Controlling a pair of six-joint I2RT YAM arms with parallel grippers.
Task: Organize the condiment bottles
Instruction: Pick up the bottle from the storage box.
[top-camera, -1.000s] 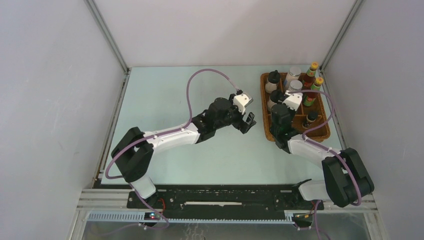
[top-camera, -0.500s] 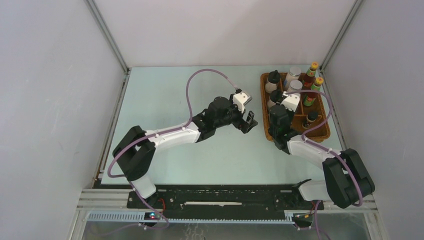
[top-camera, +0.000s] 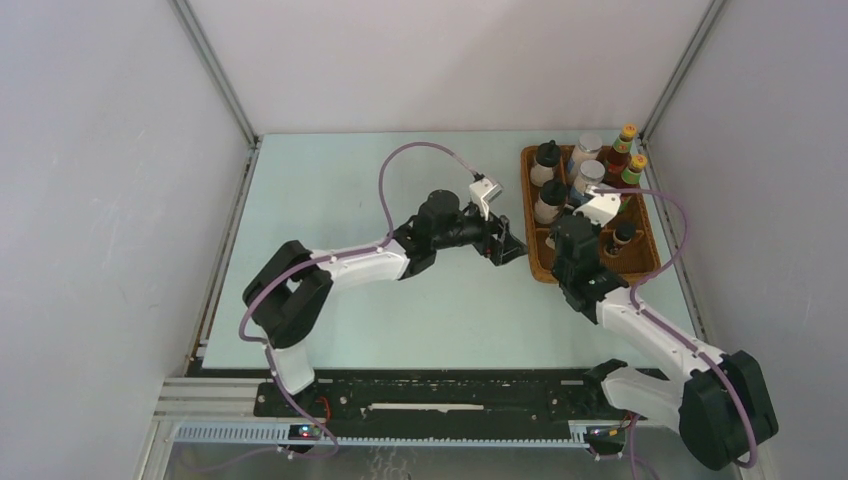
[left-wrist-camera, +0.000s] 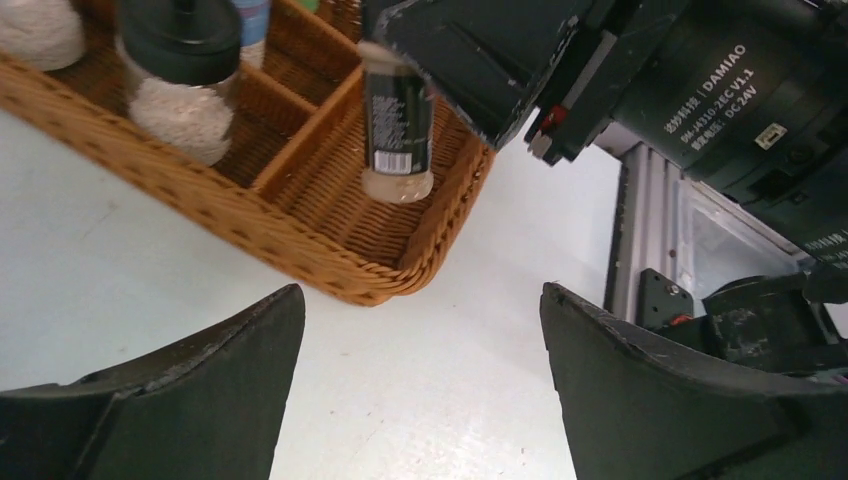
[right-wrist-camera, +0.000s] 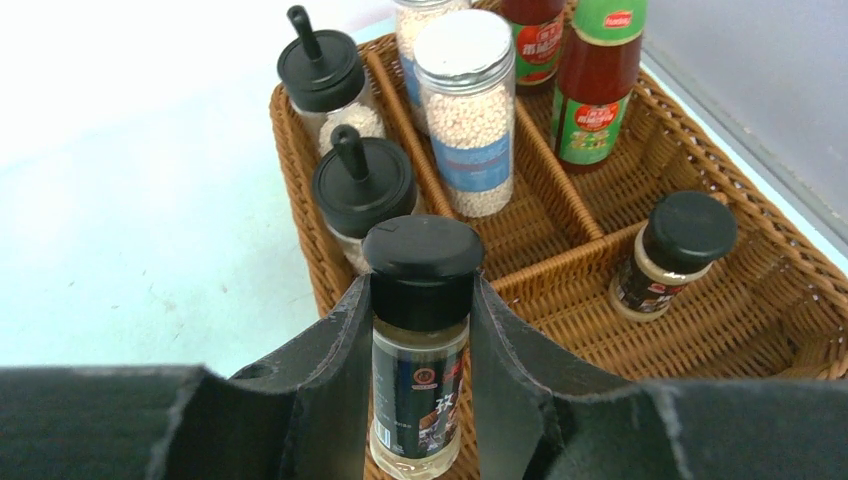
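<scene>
I'm holding the last tiny dark jar (right-wrist-camera: 421, 300) clenched in the right hand (right-wrist-camera: 420, 385), hanging just over the wicker tray (right-wrist-camera: 770, 300). Seven bottles (right-wrist-camera: 466, 110) are already sitting ahead of that hand, the jar's twin (right-wrist-camera: 672, 255) ahead-right. The left hand (left-wrist-camera: 420, 390) is turning toward the held jar, spread wide and empty. I'm judging passing the jar to the left hand, then lowering and releasing, is remaining.

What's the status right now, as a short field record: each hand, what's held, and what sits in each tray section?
left hand: open, empty, over the table beside the wicker tray
right hand: shut on a small dark jar, upright, low over the tray's near section
left section: two black-lidded white jars
middle section: two silver-lidded jars
right section: two red sauce bottles
near section: second dark jar, standing at its right end
remaining: held jar not yet released
</scene>
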